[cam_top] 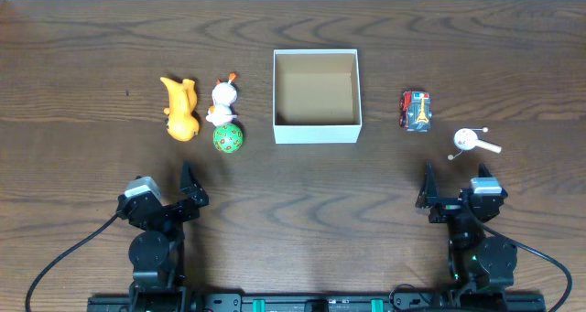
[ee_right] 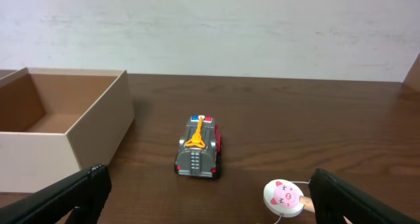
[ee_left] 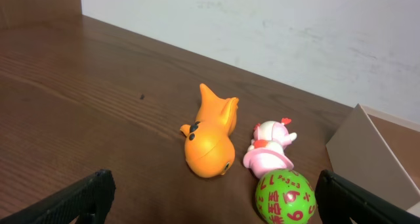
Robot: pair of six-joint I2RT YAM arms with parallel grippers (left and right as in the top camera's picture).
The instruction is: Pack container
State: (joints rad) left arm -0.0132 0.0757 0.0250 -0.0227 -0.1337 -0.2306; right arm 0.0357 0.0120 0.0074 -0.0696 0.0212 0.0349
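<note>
The container (cam_top: 316,129) is a square white box with a brown inside, empty, at the table's middle back; it also shows in the left wrist view (ee_left: 367,152) and the right wrist view (ee_right: 65,142). Left of it lie an orange toy animal (cam_top: 180,109) (ee_left: 210,142), a white and pink figure (cam_top: 222,100) (ee_left: 269,148) and a green number ball (cam_top: 228,138) (ee_left: 285,199). Right of it lie a toy fire truck (cam_top: 417,110) (ee_right: 199,148) and a white pig-faced rattle drum (cam_top: 472,142) (ee_right: 283,196). My left gripper (cam_top: 190,191) (ee_left: 210,207) and right gripper (cam_top: 454,191) (ee_right: 207,204) are open and empty near the front.
A pale wall runs along the table's far edge. Black cables trail from both grippers at the front edge.
</note>
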